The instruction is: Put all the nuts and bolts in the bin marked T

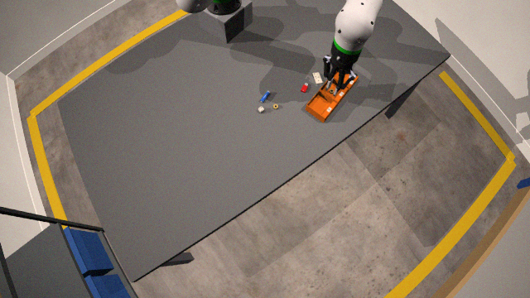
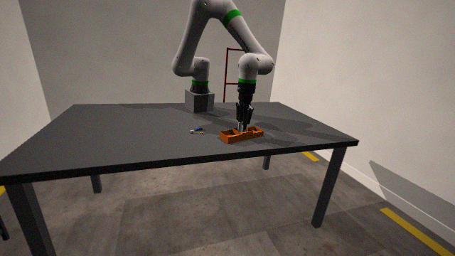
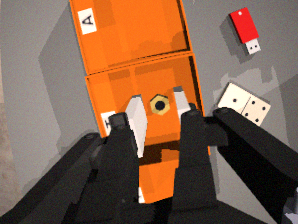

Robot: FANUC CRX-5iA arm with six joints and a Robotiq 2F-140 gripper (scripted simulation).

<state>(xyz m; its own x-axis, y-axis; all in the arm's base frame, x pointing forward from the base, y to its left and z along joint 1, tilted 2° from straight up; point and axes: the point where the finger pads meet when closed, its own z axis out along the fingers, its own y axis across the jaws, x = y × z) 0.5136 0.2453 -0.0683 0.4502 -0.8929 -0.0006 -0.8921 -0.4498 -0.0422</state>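
An orange bin (image 1: pixel 331 98) with three compartments in a row stands on the dark table; it also shows in the wrist view (image 3: pixel 133 50). The far compartment there carries the label A (image 3: pixel 88 20); the middle one's label is hidden behind a finger. My gripper (image 3: pixel 159 105) hangs over the middle compartment, fingers a little apart. A brass nut (image 3: pixel 158 104) sits between the fingertips with a small gap on each side, over the compartment floor. On the table to the left lie a second brass nut (image 1: pixel 275 106), a blue bolt-like cylinder (image 1: pixel 265 96) and a small white cube (image 1: pixel 261 109).
A red USB stick (image 1: pixel 305 87) (image 3: pixel 246 30) and a white domino (image 1: pixel 317 78) (image 3: pixel 245 104) lie just beside the bin. The robot's grey base block (image 1: pixel 233 18) stands at the table's back edge. The table's front edge runs close in front of the bin.
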